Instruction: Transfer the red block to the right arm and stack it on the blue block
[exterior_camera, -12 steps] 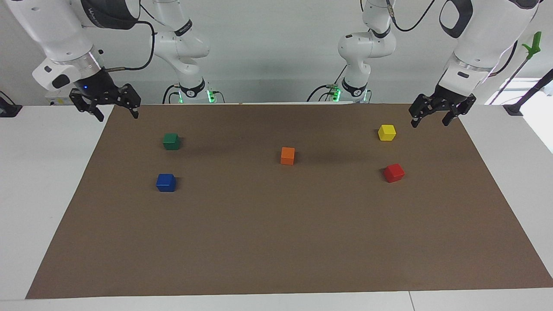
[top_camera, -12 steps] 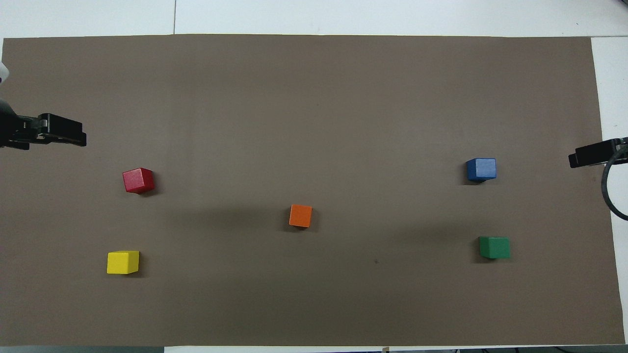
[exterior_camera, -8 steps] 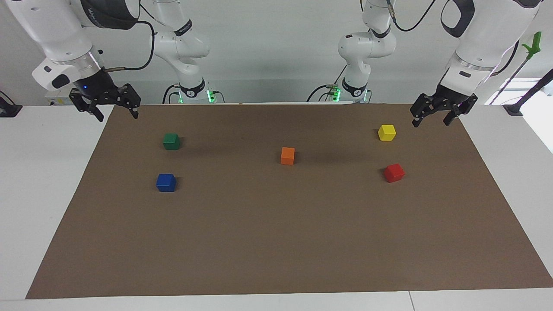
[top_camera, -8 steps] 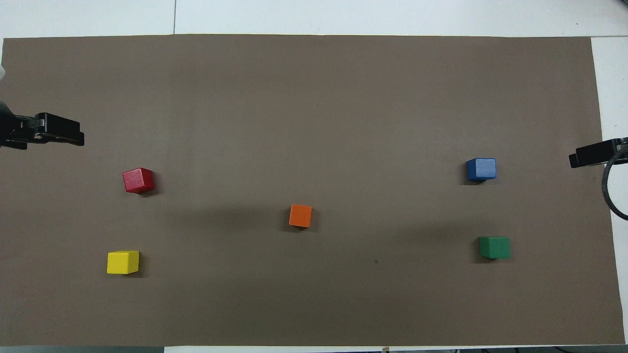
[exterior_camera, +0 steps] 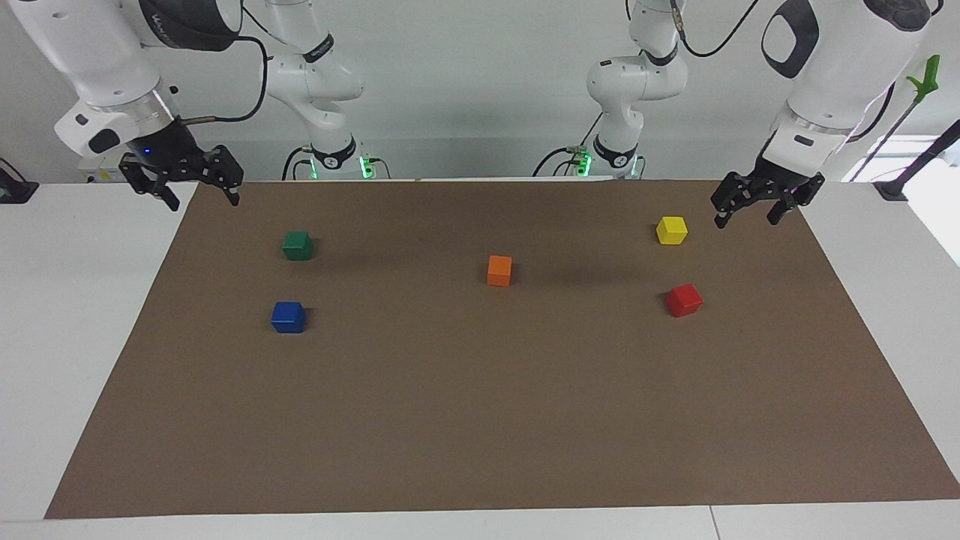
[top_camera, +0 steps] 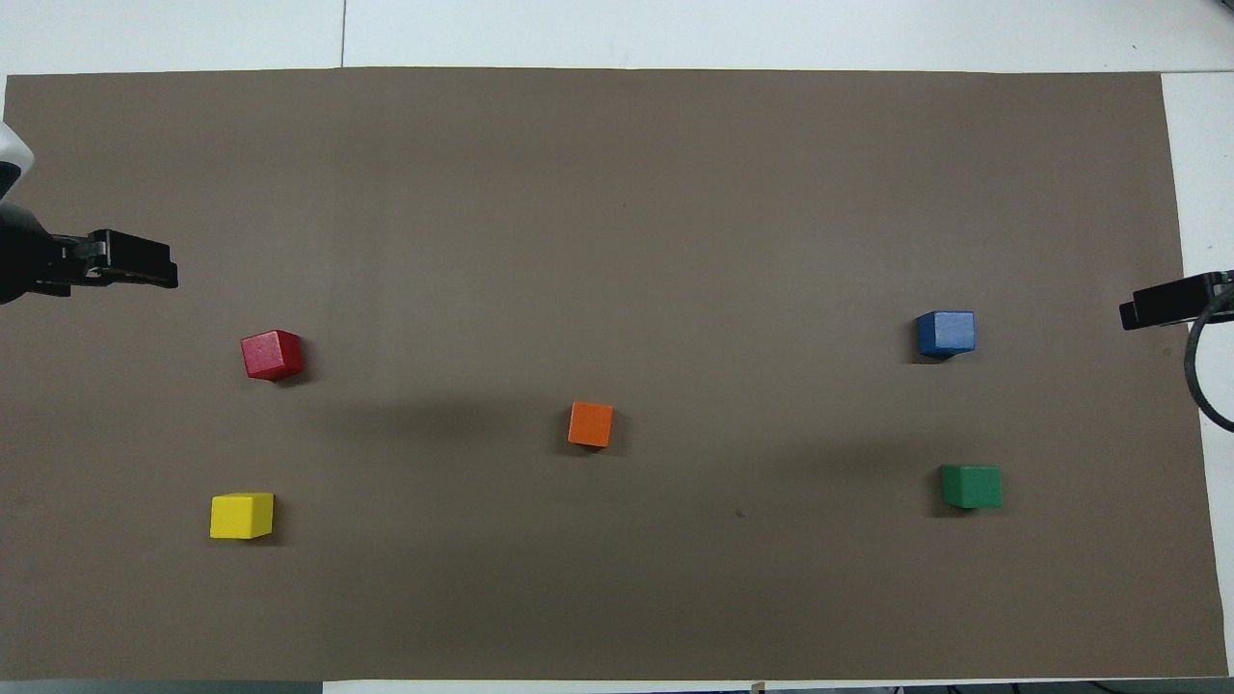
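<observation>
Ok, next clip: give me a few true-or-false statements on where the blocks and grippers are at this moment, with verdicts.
1. The red block lies on the brown mat, with nothing holding it. True.
2. The red block sits on top of the blue block. False: they lie apart, red toward the left arm's end of the table, blue toward the right arm's end.
3. The left gripper is open and holds nothing. True.
4. The right gripper is shut on the green block. False: it is open, and the green block rests on the mat.
5. The yellow block is farther from the robots than the red block. False: it is nearer.
</observation>
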### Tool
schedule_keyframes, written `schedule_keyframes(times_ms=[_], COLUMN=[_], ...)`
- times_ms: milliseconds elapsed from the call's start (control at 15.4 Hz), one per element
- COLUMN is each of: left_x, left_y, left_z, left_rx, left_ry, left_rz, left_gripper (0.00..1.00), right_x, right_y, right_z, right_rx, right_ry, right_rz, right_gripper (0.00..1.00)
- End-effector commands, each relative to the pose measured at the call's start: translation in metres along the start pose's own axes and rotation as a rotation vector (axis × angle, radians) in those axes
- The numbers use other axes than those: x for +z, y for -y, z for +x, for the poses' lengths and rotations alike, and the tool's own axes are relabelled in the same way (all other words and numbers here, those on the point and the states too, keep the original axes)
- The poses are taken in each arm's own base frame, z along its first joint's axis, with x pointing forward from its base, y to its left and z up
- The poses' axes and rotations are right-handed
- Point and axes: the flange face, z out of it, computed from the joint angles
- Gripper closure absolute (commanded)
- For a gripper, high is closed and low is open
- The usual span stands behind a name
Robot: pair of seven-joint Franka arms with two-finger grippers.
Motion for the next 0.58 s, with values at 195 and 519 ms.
schedule_keyframes(times_ms=[195, 519], left_x=[0.086, 0.183], left_y=[0.017, 0.021], left_z=[-0.021, -0.024], left_rx=[-0.039, -0.13], left_ry=[-0.007, -0.025], left_rz=[-0.011, -0.015], left_gripper=[0.0, 0.0], right_x=[0.027, 0.071], right_y=[0.001, 0.024], right_z=[-0.024, -0.033], right_rx=[-0.067, -0.016], right_ry=[0.035, -0.001], right_rz=[0.018, 0.242], right_gripper=[0.0, 0.0])
